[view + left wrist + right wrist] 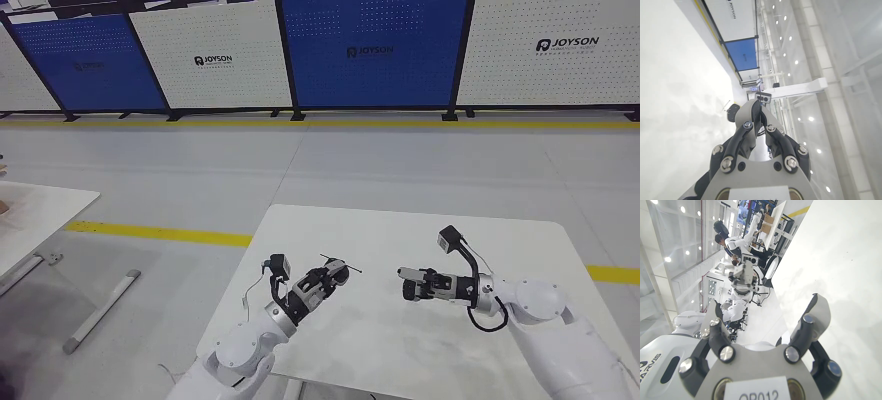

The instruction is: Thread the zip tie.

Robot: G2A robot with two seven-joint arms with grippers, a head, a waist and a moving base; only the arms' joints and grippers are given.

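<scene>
Two grippers face each other above your white rectangular table (420, 340). Over the table's left part, the left gripper (328, 280) has its grey fingers (751, 109) clenched on a thin black plastic zip tie (345, 265), whose strap pokes out past the fingertips, clear of the tabletop. Over the table's middle, the right gripper (405, 283) hangs with fingers (818, 306) spread wide, grasping nothing.
</scene>
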